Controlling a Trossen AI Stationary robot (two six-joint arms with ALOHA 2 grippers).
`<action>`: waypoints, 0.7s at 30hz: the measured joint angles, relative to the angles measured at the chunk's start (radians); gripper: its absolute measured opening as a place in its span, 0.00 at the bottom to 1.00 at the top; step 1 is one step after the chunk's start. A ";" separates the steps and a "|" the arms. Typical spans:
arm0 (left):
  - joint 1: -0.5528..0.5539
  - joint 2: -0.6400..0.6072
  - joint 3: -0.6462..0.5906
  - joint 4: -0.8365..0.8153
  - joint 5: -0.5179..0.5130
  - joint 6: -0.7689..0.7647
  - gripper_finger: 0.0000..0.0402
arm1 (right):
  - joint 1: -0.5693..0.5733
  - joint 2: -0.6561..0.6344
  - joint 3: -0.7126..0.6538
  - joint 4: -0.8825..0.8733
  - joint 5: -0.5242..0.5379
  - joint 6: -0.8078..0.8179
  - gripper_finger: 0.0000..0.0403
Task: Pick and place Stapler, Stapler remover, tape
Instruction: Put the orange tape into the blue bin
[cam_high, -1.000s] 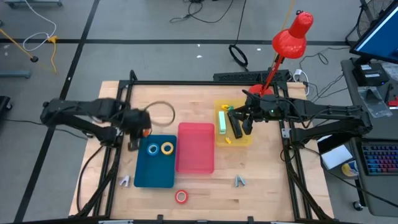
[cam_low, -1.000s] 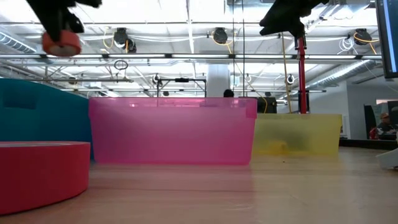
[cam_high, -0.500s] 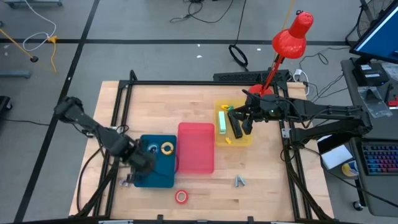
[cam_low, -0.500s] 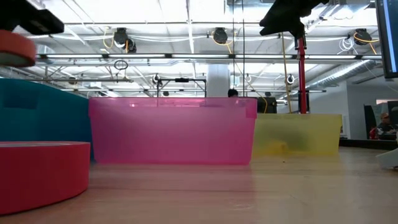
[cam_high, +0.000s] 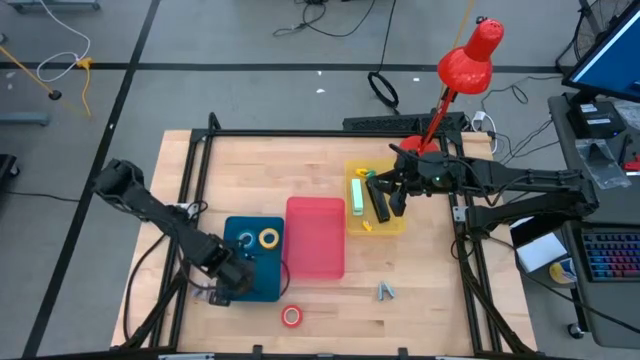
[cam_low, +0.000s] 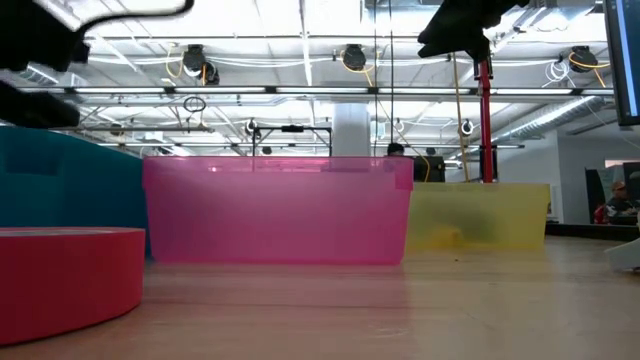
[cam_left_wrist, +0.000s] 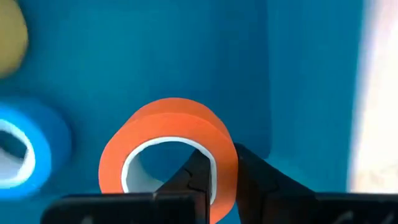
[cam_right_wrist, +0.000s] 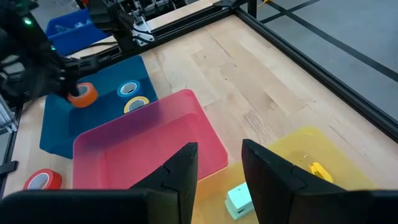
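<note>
Nearest the table's front edge, a red-orange ring of tape (cam_high: 291, 316) lies loose at six o'clock. Just beyond it, the left gripper (cam_left_wrist: 214, 176) has dropped within the last second into the blue plastic bin (cam_high: 262, 285), fingers clamped through the orange tape roll (cam_left_wrist: 169, 152); release looks imminent. Blue (cam_high: 246, 240) and yellow (cam_high: 269, 238) rolls sit inside. Farther, toward two o'clock, the right gripper (cam_right_wrist: 219, 169) waits, fingers parted, over the yellow tray (cam_high: 398, 224).
</note>
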 joint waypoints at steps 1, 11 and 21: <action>0.002 0.000 -0.017 0.005 -0.001 -0.005 0.09 | 0.000 0.000 0.000 0.000 -0.001 0.001 0.29; 0.006 0.000 -0.113 0.138 -0.020 -0.029 0.09 | 0.000 0.000 0.000 0.000 -0.003 -0.006 0.29; 0.024 0.000 -0.113 0.170 -0.034 -0.104 0.26 | 0.000 0.000 0.000 0.000 -0.003 -0.065 0.29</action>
